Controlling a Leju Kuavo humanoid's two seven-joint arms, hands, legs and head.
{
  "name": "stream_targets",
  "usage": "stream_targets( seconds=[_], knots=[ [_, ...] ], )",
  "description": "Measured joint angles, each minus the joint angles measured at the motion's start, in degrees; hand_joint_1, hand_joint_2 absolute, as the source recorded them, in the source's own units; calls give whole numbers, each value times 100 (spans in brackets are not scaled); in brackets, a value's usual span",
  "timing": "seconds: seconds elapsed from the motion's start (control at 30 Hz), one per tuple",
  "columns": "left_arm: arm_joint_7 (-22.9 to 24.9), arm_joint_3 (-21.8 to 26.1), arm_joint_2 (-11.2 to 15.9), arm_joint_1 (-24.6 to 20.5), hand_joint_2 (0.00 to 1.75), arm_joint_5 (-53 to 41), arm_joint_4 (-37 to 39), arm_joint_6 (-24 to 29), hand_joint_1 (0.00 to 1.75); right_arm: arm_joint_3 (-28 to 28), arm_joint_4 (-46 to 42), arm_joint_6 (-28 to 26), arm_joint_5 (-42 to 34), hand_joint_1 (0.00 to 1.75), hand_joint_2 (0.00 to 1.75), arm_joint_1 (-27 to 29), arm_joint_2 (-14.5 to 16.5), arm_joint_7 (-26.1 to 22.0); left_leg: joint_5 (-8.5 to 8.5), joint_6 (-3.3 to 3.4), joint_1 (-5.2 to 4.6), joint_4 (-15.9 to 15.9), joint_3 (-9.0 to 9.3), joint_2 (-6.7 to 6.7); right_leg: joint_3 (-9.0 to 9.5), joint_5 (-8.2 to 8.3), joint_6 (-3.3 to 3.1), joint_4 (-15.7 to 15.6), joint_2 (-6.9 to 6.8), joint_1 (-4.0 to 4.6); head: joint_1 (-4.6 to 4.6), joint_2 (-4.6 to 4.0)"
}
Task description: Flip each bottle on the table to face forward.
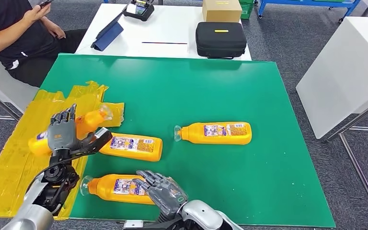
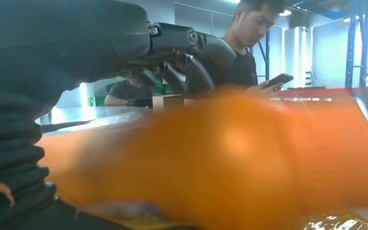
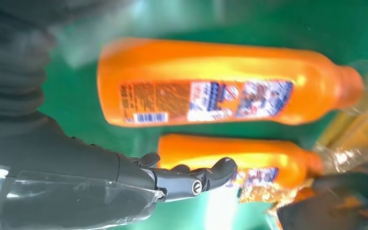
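Note:
Several orange bottles with clear caps lie on the green mat (image 1: 182, 91). My left hand (image 1: 64, 135) grips one bottle (image 1: 87, 122) at the mat's left edge, lifted and tilted, cap toward the far right. The left wrist view shows that bottle (image 2: 230, 163) as a blur under the fingers (image 2: 182, 62). A second bottle (image 1: 132, 146) lies just right of it. A third (image 1: 215, 132) lies mid-mat. My right hand (image 1: 165, 190) is open, fingers spread, over the base end of the front bottle (image 1: 112, 187). In the right wrist view this hand (image 3: 172, 178) hangs beside two label-up bottles (image 3: 211, 81) (image 3: 263, 160).
Crinkled yellow tape (image 1: 14, 163) covers the table left of the mat. A person (image 1: 14, 33) sits at the back left with a phone. Behind the mat, a white table holds a black case (image 1: 220, 39), a cardboard box (image 1: 222, 9) and a blue folder (image 1: 108, 36). Another white table (image 1: 345, 72) stands right.

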Motion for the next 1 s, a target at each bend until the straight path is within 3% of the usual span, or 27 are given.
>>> stream_targets(
  seconds=[0.27,0.43,0.57,0.67,0.73,1.0],
  knots=[
    [-193,35,-8,6,0,-45,104,54,0,-40,-2,78,289,0,175,159,-112,86,1,1,-1,1,0,0,1,1,1,0,0,-1,1,0],
    [-666,207,-38,87,0,328,49,239,0,-146,-2,59,471,0,175,223,-103,115,0,0,0,1,0,1,-1,2,2,0,1,0,-1,0],
    [-1588,478,-114,275,0,1596,-346,293,0,-236,-1,60,534,0,175,255,-30,104,0,0,0,0,-1,1,-3,1,1,0,2,0,1,0],
    [-2154,738,-237,546,0,3056,-1086,79,0,-267,19,55,532,0,175,235,80,78,0,0,0,0,-2,2,-5,1,1,0,4,0,1,0],
    [-2312,906,-328,757,0,3880,-1739,-87,0,-269,45,43,521,0,175,203,169,57,-1,0,0,0,-3,4,-5,0,0,0,4,0,1,0],
    [-2639,1285,-517,1300,0,5652,-3570,-440,0,-262,241,-19,264,0,175,-42,523,50,1,0,1,0,-2,4,-3,0,-1,0,3,1,1,0]
  ],
)
